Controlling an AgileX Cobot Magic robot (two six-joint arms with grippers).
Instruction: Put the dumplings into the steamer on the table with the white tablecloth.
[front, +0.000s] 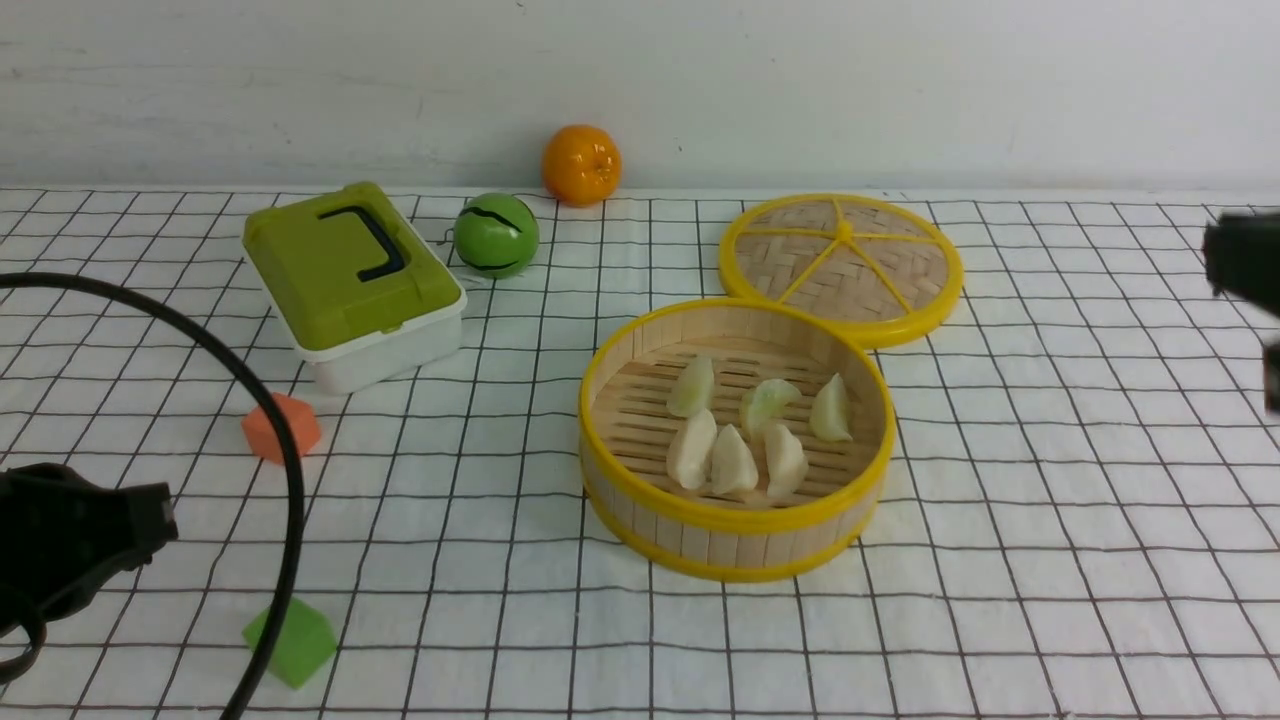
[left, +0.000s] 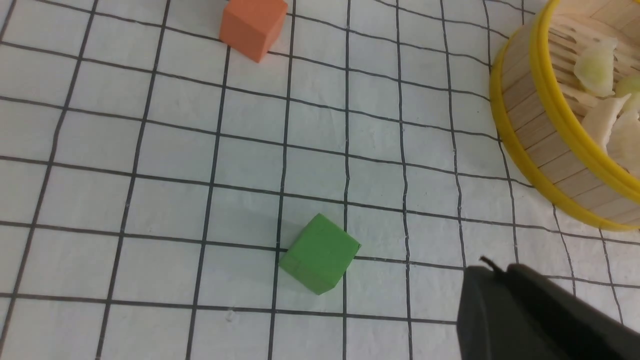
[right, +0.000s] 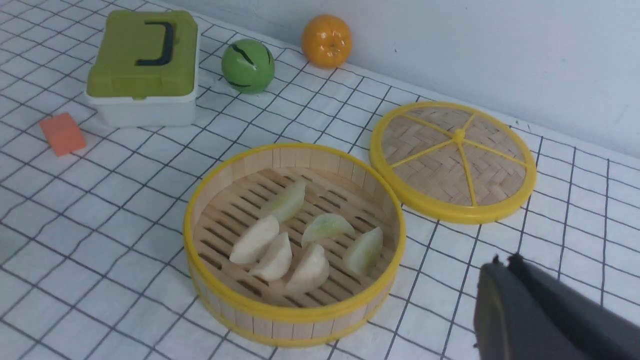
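The steamer (front: 735, 520) stands mid-table on the white tablecloth (front: 1050, 560). Several dumplings lie inside it: three pale green ones (front: 768, 402) at the back and three cream-white ones (front: 733, 462) at the front. They also show in the right wrist view (right: 280, 255). My left gripper (left: 492, 272) is shut and empty, raised over the table at the near left. My right gripper (right: 502, 262) is shut and empty, raised at the right, apart from the steamer (right: 295, 312). Part of the steamer (left: 530, 130) shows in the left wrist view.
The woven lid (front: 842, 265) lies flat behind the steamer, touching its rim. A green-lidded white box (front: 350, 285), a green ball (front: 496, 235) and an orange (front: 581, 165) stand at the back left. An orange cube (front: 272, 432) and a green cube (front: 298, 645) lie near left. A black cable (front: 270, 400) arcs there.
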